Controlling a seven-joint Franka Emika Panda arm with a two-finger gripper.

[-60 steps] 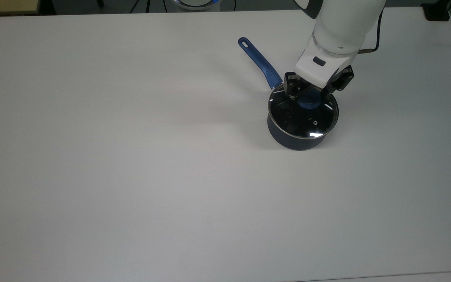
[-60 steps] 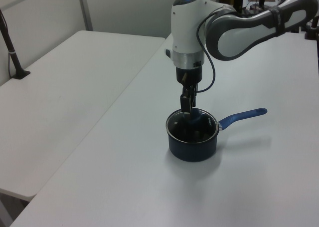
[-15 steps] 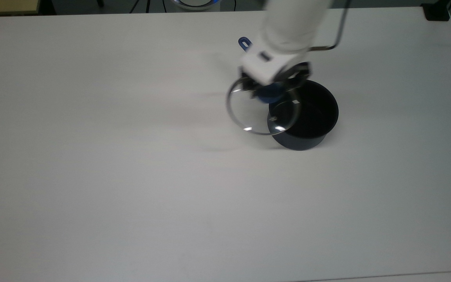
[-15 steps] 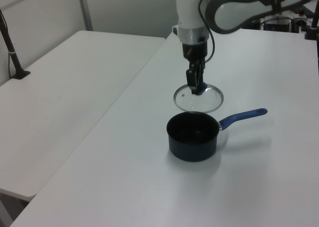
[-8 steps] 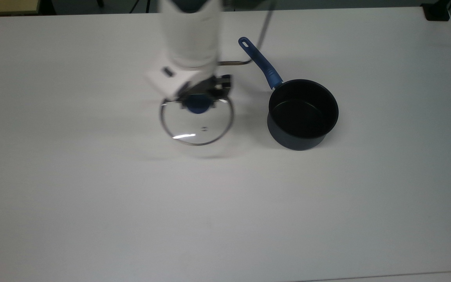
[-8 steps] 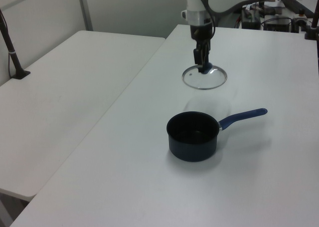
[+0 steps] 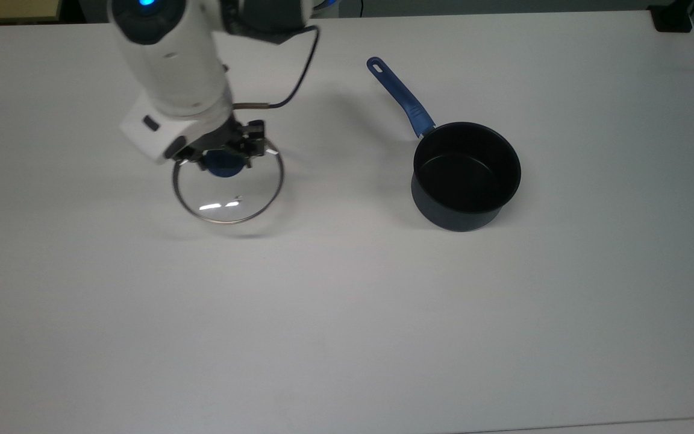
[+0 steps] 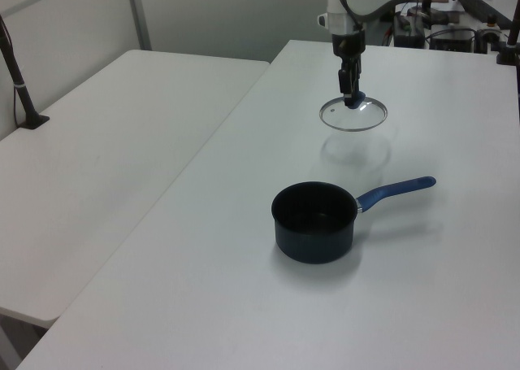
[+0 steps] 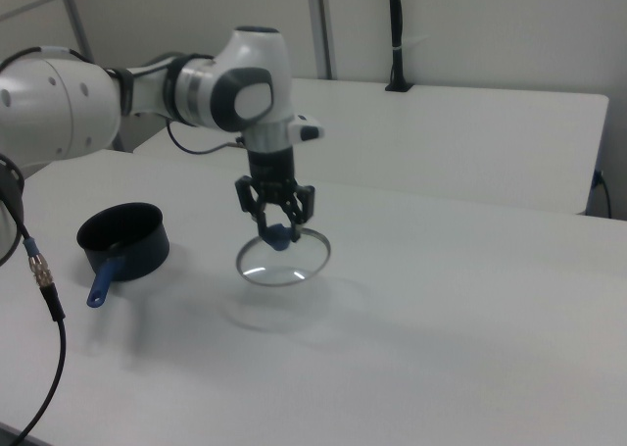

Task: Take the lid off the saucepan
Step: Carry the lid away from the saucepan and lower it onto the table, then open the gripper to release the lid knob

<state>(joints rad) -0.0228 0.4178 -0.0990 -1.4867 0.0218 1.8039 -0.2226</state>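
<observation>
Lid (image 7: 228, 191): a clear glass disc with a thin metal rim is seen hanging in the air above the white table (image 7: 347, 313), well apart from the saucepan (image 7: 466, 176); in the right view a faint shadow is cast on the table below it, so no contact with the surface is judged.
Knob (image 7: 221, 163): the round blue knob at the lid's centre is pinched between the two fingers.
Gripper (image 9: 277, 225): it is closed around the knob and nothing else is held; the lid is carried slightly tilted in the right view.
Saucepan: it is left open on the table, dark body upright, with its blue handle (image 7: 399, 95) pointing toward the top view's upper left.
Task state: the lid is already off; only setting it down is judged to remain.
Risk, slip: the grip is taken on a small rounded knob, so the lid could be swung or twisted out of the fingers by a fast move.
Risk, drop: if the fingers are parted at this height, the glass would be dropped onto the table and could be chipped or sent rolling.
Risk, landing: a tilted descent would bring one edge of the rim down first and the lid could be skidded.
Hidden: the contact of the pads with the knob is covered by the wrist in the top view, and how deep the hold is cannot be told.
Hard to make out: the vent hole shows only as a speck.
</observation>
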